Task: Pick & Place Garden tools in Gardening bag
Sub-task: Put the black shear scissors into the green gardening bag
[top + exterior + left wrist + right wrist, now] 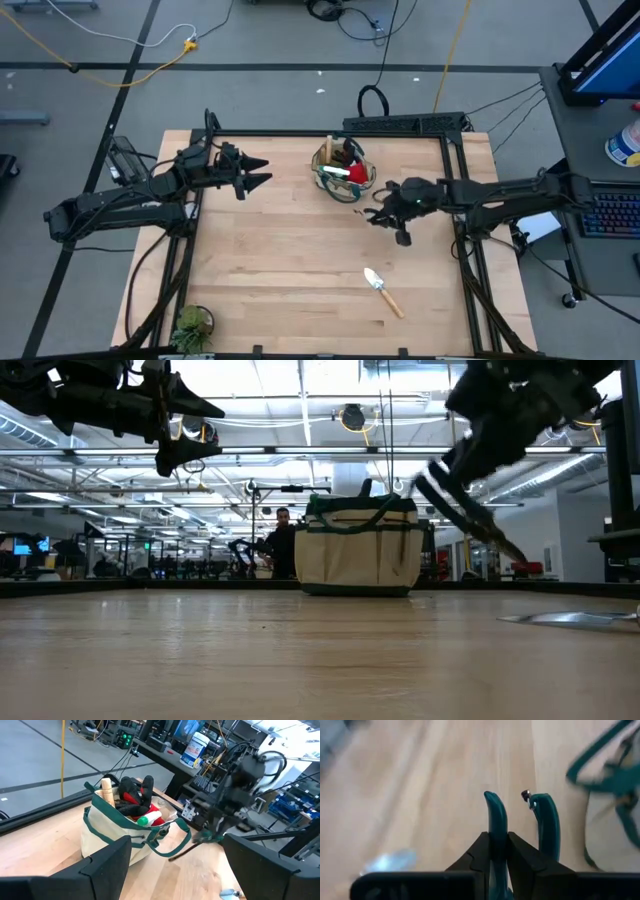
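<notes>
Beside the Gardening bag [344, 170], right end effector [497, 851] pinching green-handled shears [496, 822], handle tips pointing away from the wrist, left end effector [262, 171] spread.

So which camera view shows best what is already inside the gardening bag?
The left wrist view: it looks down into the gardening bag, showing a wooden handle, black shears and a red item. The high view shows the bag smaller, its contents hard to tell. The low view shows only its side; the right wrist view only its edge.
</notes>
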You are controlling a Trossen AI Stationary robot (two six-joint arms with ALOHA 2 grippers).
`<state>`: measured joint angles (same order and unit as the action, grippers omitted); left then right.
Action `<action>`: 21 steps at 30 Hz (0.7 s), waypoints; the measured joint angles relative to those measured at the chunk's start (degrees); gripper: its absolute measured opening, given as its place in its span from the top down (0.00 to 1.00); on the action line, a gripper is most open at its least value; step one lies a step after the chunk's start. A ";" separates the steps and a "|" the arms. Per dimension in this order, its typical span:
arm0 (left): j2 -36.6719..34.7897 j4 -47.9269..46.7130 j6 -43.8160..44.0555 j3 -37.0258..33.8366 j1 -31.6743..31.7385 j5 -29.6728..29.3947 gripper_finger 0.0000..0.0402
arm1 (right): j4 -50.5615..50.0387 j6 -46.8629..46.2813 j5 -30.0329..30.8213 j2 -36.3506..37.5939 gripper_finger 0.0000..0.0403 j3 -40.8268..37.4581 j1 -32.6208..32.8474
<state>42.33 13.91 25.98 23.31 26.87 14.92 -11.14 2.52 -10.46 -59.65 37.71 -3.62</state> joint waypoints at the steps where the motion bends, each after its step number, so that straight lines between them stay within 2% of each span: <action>1: -0.02 0.00 -0.01 0.00 -0.02 0.00 0.19 | 1.85 -1.85 -0.37 0.74 0.92 0.00 0.00; 10: 0.00 -0.42 -1.48 0.00 -0.02 0.00 0.19 | 16.32 -14.52 -0.37 5.85 0.92 0.02 -0.02; 21: 0.00 -0.39 -5.58 0.00 0.00 -0.02 0.19 | 35.74 -21.48 0.76 4.83 0.92 0.02 -1.87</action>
<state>42.33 13.52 20.40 23.31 26.87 14.90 24.60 -18.96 -9.70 -54.82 37.74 -5.49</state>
